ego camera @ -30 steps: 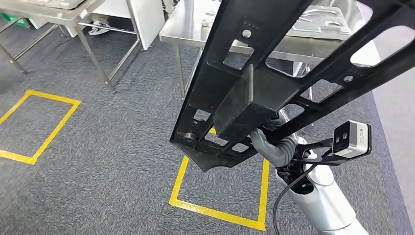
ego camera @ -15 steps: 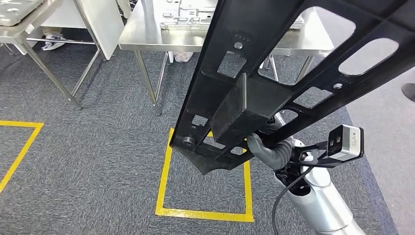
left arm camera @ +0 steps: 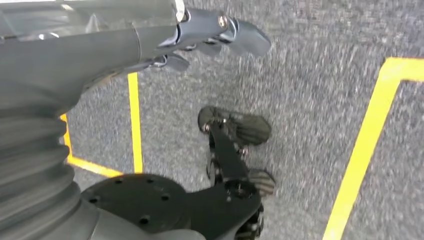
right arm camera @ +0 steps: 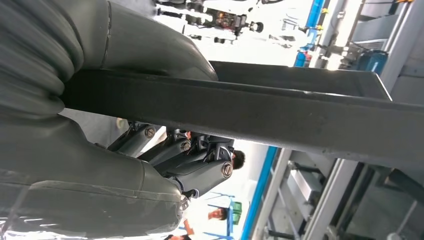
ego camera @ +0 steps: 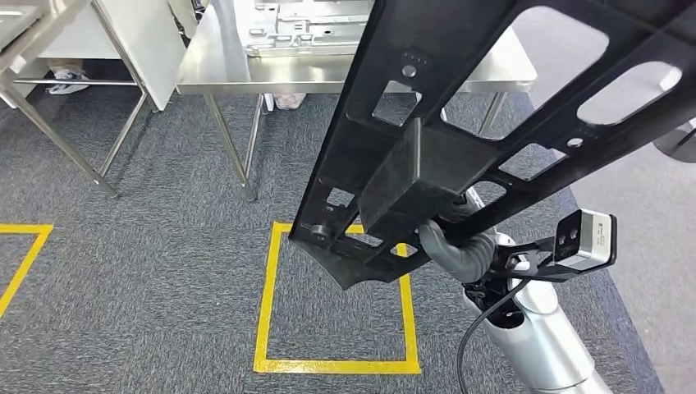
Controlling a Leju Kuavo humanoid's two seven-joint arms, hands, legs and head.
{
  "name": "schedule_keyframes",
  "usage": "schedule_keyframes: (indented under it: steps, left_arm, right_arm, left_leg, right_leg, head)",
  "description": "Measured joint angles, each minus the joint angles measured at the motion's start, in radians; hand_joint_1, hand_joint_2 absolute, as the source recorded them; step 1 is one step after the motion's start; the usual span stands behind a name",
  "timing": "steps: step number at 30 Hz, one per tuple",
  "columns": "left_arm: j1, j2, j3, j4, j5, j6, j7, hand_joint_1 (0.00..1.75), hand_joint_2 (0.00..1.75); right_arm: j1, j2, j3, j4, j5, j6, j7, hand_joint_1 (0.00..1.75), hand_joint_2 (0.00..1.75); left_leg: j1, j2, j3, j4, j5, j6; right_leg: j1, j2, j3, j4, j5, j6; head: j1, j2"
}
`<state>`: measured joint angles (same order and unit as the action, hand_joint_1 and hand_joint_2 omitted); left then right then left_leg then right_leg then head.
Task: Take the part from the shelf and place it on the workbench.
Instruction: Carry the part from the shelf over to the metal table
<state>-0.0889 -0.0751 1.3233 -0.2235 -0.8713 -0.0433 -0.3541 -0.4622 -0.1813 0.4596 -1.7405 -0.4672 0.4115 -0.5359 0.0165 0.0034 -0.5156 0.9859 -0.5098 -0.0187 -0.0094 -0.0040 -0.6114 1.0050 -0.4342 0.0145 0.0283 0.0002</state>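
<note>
Black part (ego camera: 460, 123) gripped above right robot hand (ego camera: 456, 246).

The held black part (ego camera: 460, 139) hangs before the workbench (ego camera: 328, 74), blocking it.

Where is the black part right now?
In the head view the black part is held up in the right hand, slanting across the right side above the yellow floor square, short of the steel workbench.

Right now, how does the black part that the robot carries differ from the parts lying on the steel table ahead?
The black part is dark and matte, held up tilted by the right robot hand. The parts on the table are light silver metal and lie flat on the steel table. Both show cut-out openings.
</note>
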Motion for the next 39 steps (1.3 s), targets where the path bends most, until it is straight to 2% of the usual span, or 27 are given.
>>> schedule_keyframes:
  steps: [2,3,4,6,7,8,9,10,11,12,13,14,17,19,21,22,23,24,26,28,31,33,34,36,37,38,39]
  left_arm:
    - [-0.001,0.001,-0.002,0.0,0.0,0.0,-0.001,0.0,1.75]
    - [-0.001,0.001,-0.002,0.0,0.0,0.0,-0.001,0.0,1.75]
    - [-0.001,0.002,-0.003,0.0,-0.001,0.0,-0.002,0.0,1.75]
    - [0.001,0.001,-0.004,0.0,-0.002,0.0,-0.002,0.0,1.75]
    - [0.003,0.001,-0.004,0.0,-0.003,0.0,-0.002,0.0,1.75]
    - [0.005,0.001,-0.004,0.0,-0.003,0.0,-0.002,0.0,1.75]
    - [0.007,0.002,-0.004,0.0,-0.004,0.0,-0.002,0.0,1.75]
    - [0.008,0.002,-0.004,0.0,-0.005,0.0,-0.002,0.0,1.75]
    - [0.009,0.003,-0.004,0.0,-0.006,0.0,-0.003,0.0,1.75]
    - [0.009,0.004,-0.004,0.0,-0.006,0.0,-0.004,0.0,1.75]
    - [0.009,0.005,-0.004,0.0,-0.007,0.001,-0.004,0.0,1.75]
    - [0.008,0.006,-0.004,0.0,-0.008,0.002,-0.005,0.0,1.75]
    - [0.007,0.005,-0.005,0.0,-0.008,0.003,-0.005,0.0,1.75]
    - [0.006,0.004,-0.005,0.0,-0.008,0.003,-0.005,0.0,1.75]
    - [0.005,0.004,-0.005,0.0,-0.008,0.004,-0.005,0.0,1.75]
    - [0.005,0.004,-0.005,0.0,-0.008,0.004,-0.005,0.0,1.75]
    - [0.006,0.004,-0.005,0.0,-0.008,0.003,-0.005,0.0,1.75]
    - [0.007,0.004,-0.005,0.0,-0.008,0.003,-0.005,0.0,1.75]
    - [0.008,0.003,-0.005,0.0,-0.008,0.003,-0.004,0.0,1.75]
    - [0.006,0.002,-0.005,0.0,-0.007,0.003,-0.005,0.0,1.75]
    - [0.003,0.003,-0.005,0.0,-0.007,0.003,-0.005,0.0,1.75]
    - [0.002,0.003,-0.005,0.0,-0.007,0.003,-0.005,0.0,1.75]
    - [0.001,0.003,-0.005,0.0,-0.007,0.003,-0.006,0.0,1.75]
    - [0.001,0.003,-0.005,0.001,-0.007,0.002,-0.006,0.0,1.75]
    - [0.002,0.003,-0.005,0.001,-0.007,0.001,-0.006,0.0,1.75]
    - [0.004,0.003,-0.005,0.001,-0.007,0.001,-0.006,0.0,1.75]
    - [0.006,0.003,-0.005,0.001,-0.007,0.001,-0.006,0.0,1.75]
  right_arm:
    - [0.0,0.0,-0.001,0.001,0.0,0.001,0.0,1.75,1.75]
    - [-0.001,0.001,-0.001,0.002,0.0,0.002,0.0,1.75,1.75]
    - [-0.001,0.002,-0.001,0.002,0.0,0.002,0.0,1.75,1.75]
    - [0.0,0.003,0.0,0.004,0.001,0.002,0.0,1.75,1.75]
    - [0.002,0.003,0.0,0.005,0.001,0.003,0.001,1.75,1.75]
    - [0.004,0.003,0.001,0.006,0.001,0.003,0.001,1.75,1.75]
    - [0.005,0.003,0.001,0.007,0.002,0.003,0.001,1.75,1.75]
    - [0.005,0.003,0.001,0.007,0.002,0.003,0.001,1.75,1.75]
    - [0.005,0.003,0.0,0.008,0.002,0.003,0.001,1.75,1.75]
    - [0.006,0.003,0.0,0.009,0.003,0.004,0.001,1.75,1.75]
    - [0.006,0.003,0.0,0.009,0.005,0.004,0.001,1.75,1.75]
    - [0.007,0.003,0.0,0.01,0.006,0.004,0.0,1.75,1.75]
    - [0.007,0.003,-0.002,0.01,0.009,0.004,0.0,1.75,1.75]
    - [0.004,0.003,-0.004,0.01,0.009,0.004,0.0,1.75,1.75]
    - [0.005,0.003,-0.004,0.012,0.009,0.005,0.0,1.75,1.75]
    - [0.007,0.003,-0.004,0.014,0.009,0.005,0.0,1.75,1.75]
    - [0.008,0.003,-0.004,0.015,0.009,0.005,0.0,1.75,1.75]
    - [0.008,0.003,-0.004,0.016,0.009,0.005,0.0,1.75,1.75]
    - [0.008,0.003,-0.006,0.017,0.009,0.005,0.0,1.75,1.75]
    - [0.007,0.003,-0.007,0.018,0.009,0.005,0.0,1.75,1.75]
    - [0.007,0.003,-0.008,0.02,0.009,0.005,0.001,1.75,1.75]
    - [0.006,0.002,-0.009,0.021,0.009,0.005,0.001,1.75,1.75]
    - [0.006,0.003,-0.009,0.021,0.009,0.005,0.001,1.75,1.75]
    - [0.007,0.003,-0.009,0.021,0.01,0.005,0.001,1.75,1.75]
    - [0.009,0.003,-0.008,0.021,0.01,0.005,0.001,1.75,1.75]
    - [0.01,0.003,-0.008,0.022,0.01,0.005,0.002,1.75,1.75]
    - [0.011,0.003,-0.008,0.022,0.01,0.005,0.001,1.75,1.75]
  left_leg:
    - [0.002,0.002,0.001,0.018,-0.014,-0.009]
    - [0.003,0.003,-0.016,0.056,-0.031,-0.012]
    - [0.004,0.002,-0.049,0.119,-0.054,-0.013]
    - [0.004,0.002,-0.142,0.265,-0.093,-0.014]
    - [0.004,0.001,-0.18,0.309,-0.09,-0.013]
    - [0.003,0.001,-0.2,0.31,-0.062,-0.01]
    - [0.002,0.001,-0.2,0.272,-0.015,-0.005]
    - [-0.001,0.0,-0.186,0.205,0.042,0.002]
    - [-0.005,-0.002,-0.166,0.142,0.085,0.012]
    - [-0.009,-0.003,-0.146,0.09,0.108,0.021]
    - [-0.013,-0.004,-0.132,0.06,0.112,0.028]
    - [-0.016,-0.005,-0.124,0.047,0.102,0.033]
    - [-0.011,-0.005,-0.095,0.014,0.087,0.044]
    - [-0.006,-0.006,-0.072,0.0,0.08,0.05]
    - [-0.006,-0.006,-0.058,-0.002,0.068,0.051]
    - [-0.005,-0.006,-0.049,-0.002,0.06,0.05]
    - [-0.004,-0.006,-0.039,-0.001,0.051,0.048]
    - [-0.003,-0.007,-0.027,0.0,0.042,0.045]
    - [0.001,-0.007,-0.003,0.002,0.02,0.034]
    - [0.002,-0.007,0.009,0.003,0.004,0.021]
    - [0.001,-0.005,0.016,0.009,-0.002,0.002]
    - [0.004,-0.005,0.0,0.058,-0.011,-0.005]
    - [0.005,-0.005,-0.027,0.11,-0.026,-0.008]
    - [0.005,-0.005,-0.11,0.243,-0.078,-0.01]
    - [0.005,-0.005,-0.148,0.292,-0.098,-0.011]
    - [0.004,-0.005,-0.173,0.312,-0.103,-0.009]
    - [0.003,-0.005,-0.178,0.293,-0.082,-0.004]
  right_leg:
    - [-0.002,0.003,0.015,-0.009,-0.006,-0.013]
    - [-0.003,0.004,0.025,-0.014,-0.01,-0.02]
    - [-0.003,0.004,0.035,-0.017,-0.015,-0.026]
    - [0.002,0.006,0.051,-0.017,-0.029,-0.033]
    - [0.005,0.008,0.061,-0.017,-0.038,-0.035]
    - [0.008,0.01,0.074,-0.017,-0.048,-0.036]
    - [0.011,0.013,0.09,-0.017,-0.059,-0.036]
    - [0.013,0.015,0.106,-0.017,-0.071,-0.036]
    - [0.016,0.016,0.12,-0.018,-0.083,-0.034]
    - [0.017,0.017,0.13,-0.019,-0.092,-0.03]
    - [0.017,0.018,0.135,-0.021,-0.099,-0.025]
    - [0.017,0.019,0.137,-0.02,-0.101,-0.019]
    - [0.013,0.018,0.133,0.011,-0.096,-0.004]
    - [0.009,0.016,0.083,0.102,-0.116,0.006]
    - [0.001,0.015,-0.006,0.226,-0.162,0.02]
    - [-0.003,0.015,-0.043,0.263,-0.176,0.026]
    - [-0.008,0.014,-0.066,0.27,-0.171,0.03]
    - [-0.012,0.012,-0.07,0.24,-0.141,0.033]
    - [-0.017,0.006,-0.044,0.11,-0.037,0.037]
    - [-0.013,-0.001,-0.022,0.016,0.02,0.027]
    - [-0.009,0.002,-0.015,-0.001,0.02,-0.002]
    - [-0.009,0.004,0.002,-0.005,0.012,-0.017]
    - [-0.009,0.004,0.01,-0.007,0.008,-0.023]
    - [-0.004,0.005,0.021,-0.007,-0.004,-0.032]
    - [0.0,0.006,0.027,-0.007,-0.009,-0.034]
    - [0.003,0.008,0.034,-0.007,-0.016,-0.035]
    - [0.006,0.01,0.043,-0.007,-0.022,-0.036]
  head:
    - [-0.003,0.0]
    - [-0.006,0.0]
    - [-0.01,0.0]
    - [-0.012,0.0]
    - [-0.013,0.0]
    - [-0.013,0.0]
    - [-0.013,0.0]
    - [-0.013,0.0]
    - [-0.013,0.0]
    - [-0.012,0.0]
    - [-0.012,0.0]
    - [-0.012,0.0]
    - [-0.012,0.0]
    - [-0.012,0.0]
    - [-0.011,0.0]
    - [-0.012,0.0]
    - [-0.011,0.0]
    - [-0.011,0.0]
    - [-0.01,0.0]
    - [-0.009,0.0]
    - [-0.009,0.0]
    - [-0.011,0.0]
    - [-0.013,0.0]
    - [-0.016,0.0]
    - [-0.016,0.0]
    - [-0.017,0.0]
    - [-0.017,0.0]
